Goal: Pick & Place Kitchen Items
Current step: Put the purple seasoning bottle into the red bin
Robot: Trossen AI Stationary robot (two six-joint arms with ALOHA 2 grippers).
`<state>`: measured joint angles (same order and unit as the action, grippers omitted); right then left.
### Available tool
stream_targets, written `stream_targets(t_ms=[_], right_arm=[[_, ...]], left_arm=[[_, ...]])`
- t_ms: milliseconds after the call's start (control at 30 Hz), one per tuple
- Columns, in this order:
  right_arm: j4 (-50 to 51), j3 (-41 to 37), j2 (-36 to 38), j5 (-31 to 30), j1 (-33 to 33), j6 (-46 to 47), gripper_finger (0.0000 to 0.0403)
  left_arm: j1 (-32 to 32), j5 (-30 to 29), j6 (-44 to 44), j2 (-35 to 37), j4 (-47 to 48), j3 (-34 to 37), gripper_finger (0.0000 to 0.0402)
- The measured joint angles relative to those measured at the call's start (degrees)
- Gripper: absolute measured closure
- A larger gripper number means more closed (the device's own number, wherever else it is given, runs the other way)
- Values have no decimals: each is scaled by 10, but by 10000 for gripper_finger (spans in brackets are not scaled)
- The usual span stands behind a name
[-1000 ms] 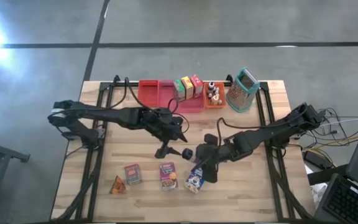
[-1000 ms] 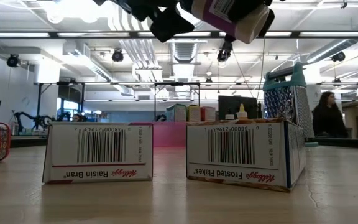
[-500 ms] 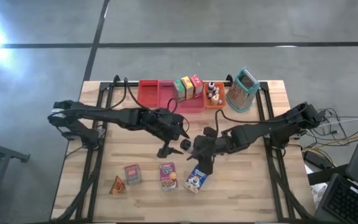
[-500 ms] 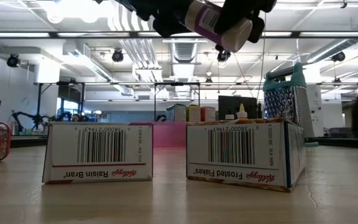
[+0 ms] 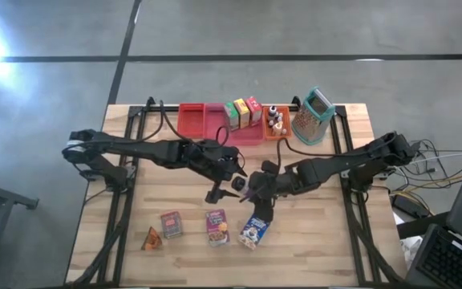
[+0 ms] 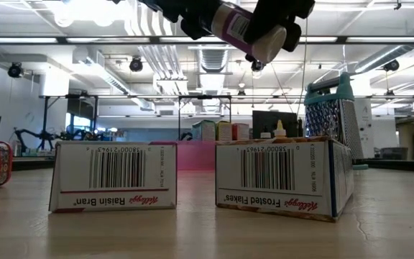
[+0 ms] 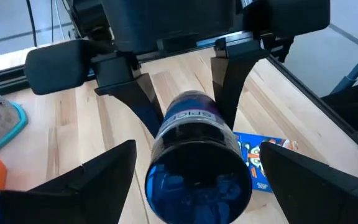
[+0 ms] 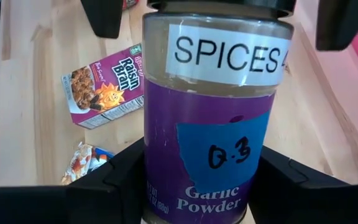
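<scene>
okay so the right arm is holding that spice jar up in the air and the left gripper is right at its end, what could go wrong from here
1. The spice jar hangs above the table, held only by the right gripper. If that grip lets go before the open left gripper closes on the cap end, it could fall.
2. The Frosted Flakes box lies near, roughly below the handover; a dropped jar might knock it.
3. The two grippers are very close, so a misaligned approach could make their fingers collide.

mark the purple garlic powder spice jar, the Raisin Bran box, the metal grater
Purple-labelled garlic powder spice jar [image 8: 216, 118]: right wrist view, on its blue sticker.
Purple Raisin Bran cereal box [image 6: 113, 176]: low view, on its barcode panel.
Metal box grater with teal trim [image 5: 314, 117]: high view, on its steel face.
</scene>
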<state>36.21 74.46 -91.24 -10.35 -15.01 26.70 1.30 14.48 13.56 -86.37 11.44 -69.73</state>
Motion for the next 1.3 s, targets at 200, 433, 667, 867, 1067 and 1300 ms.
stream_targets(t_ms=[200, 433, 667, 867, 1067, 1300], right_arm=[[-16, 0, 0, 2, 5, -8, 196], [-21, 0, 0, 4, 9, -15, 202], [-22, 0, 0, 4, 8, -17, 193], [-23, 0, 0, 4, 8, -17, 201], [-23, 0, 0, 5, 8, -17, 198], [-23, 0, 0, 5, 8, -18, 193]], left_arm=[[0, 0, 0, -4, 0, 0, 55], [-1, 0, 0, -4, 0, 0, 55], [-1, 0, -6, -5, 1, 0, 66], [-1, -1, -9, -5, 1, 0, 118], [-1, -3, -9, -5, 0, 2, 172], [-1, -3, -14, -5, 0, 3, 171]])
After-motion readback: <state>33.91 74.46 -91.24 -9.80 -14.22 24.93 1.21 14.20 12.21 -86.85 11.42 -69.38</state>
